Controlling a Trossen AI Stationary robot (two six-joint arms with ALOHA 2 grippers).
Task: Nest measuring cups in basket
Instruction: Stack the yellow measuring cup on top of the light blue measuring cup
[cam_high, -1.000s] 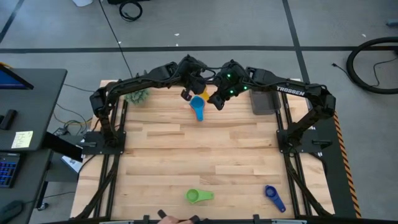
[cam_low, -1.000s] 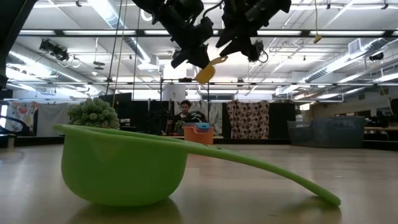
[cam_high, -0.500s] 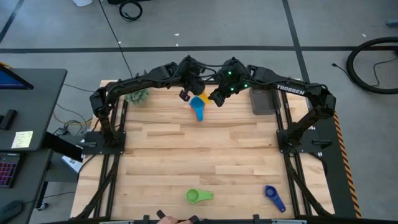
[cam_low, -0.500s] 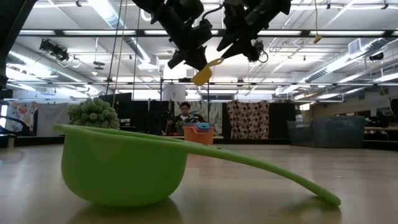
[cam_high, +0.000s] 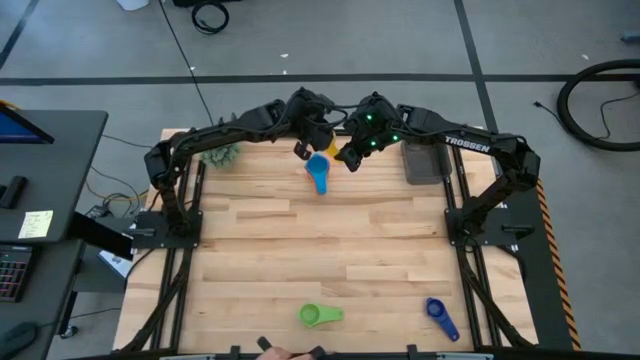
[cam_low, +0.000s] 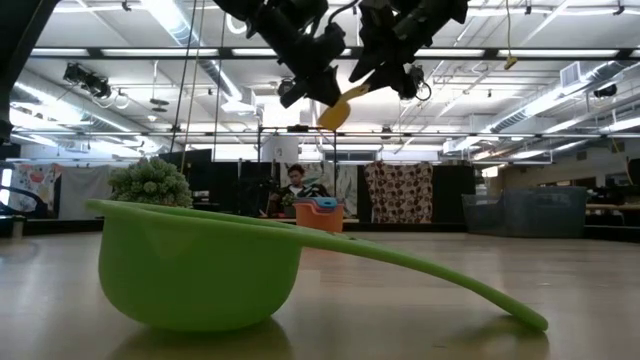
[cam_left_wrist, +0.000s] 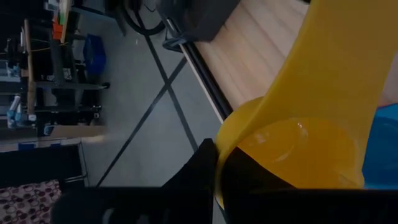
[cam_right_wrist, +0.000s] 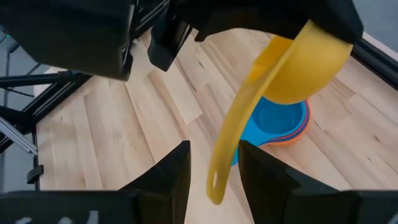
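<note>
1. Two tools meet above the far middle of the desk (cam_high: 320, 250); I see my left tool (cam_high: 303, 150) pinched shut on the bowl rim of the yellow cup (cam_right_wrist: 305, 62).
2. My right tool (cam_right_wrist: 214, 180) has its fingers spread either side of the yellow cup's handle; I cannot tell whether they touch it.
3. Under the yellow cup sits a stack of cups (cam_high: 318, 172), light blue on top.
4. Near the front edge lie the green cup (cam_high: 318, 316) and dark blue cup (cam_high: 439, 316).
5. By the right arm, at the far edge, stands the basket (cam_high: 424, 162).
</note>
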